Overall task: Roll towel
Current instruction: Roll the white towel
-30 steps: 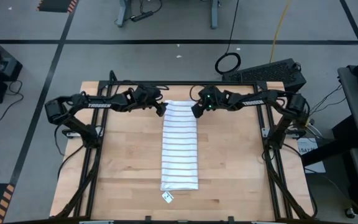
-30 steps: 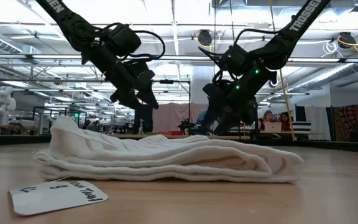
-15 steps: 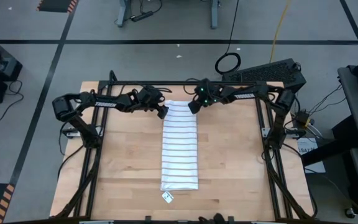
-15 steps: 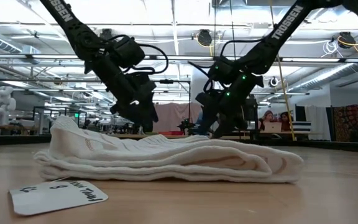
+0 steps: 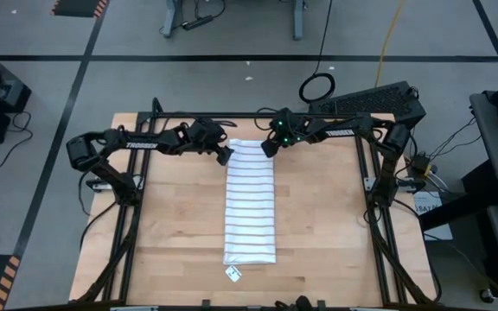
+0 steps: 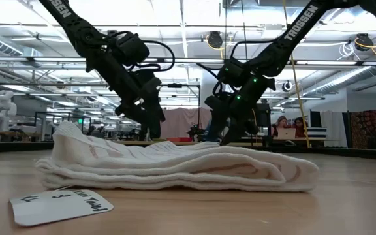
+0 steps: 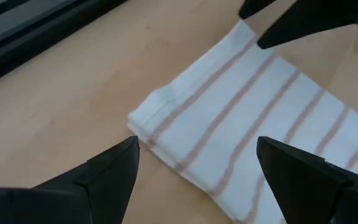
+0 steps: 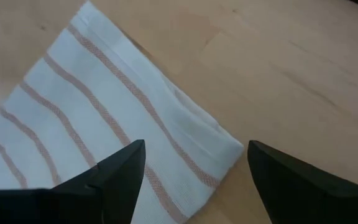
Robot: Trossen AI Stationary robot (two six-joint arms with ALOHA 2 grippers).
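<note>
Wooden table (image 5: 171,233), folded towel (image 5: 251,203), both tools open above corners

We see a pale wooden worktop (image 5: 162,233) filling the middle of the overhead frame, edged by a dark metal frame (image 5: 379,233). On it, at centre, lies the towel (image 5: 251,203), folded into a long narrow strip running from upper centre toward lower centre. Just below the towel's lower end sits a small white paper label (image 5: 233,274) with handwriting, attached to the cloth by a thin string.
</note>
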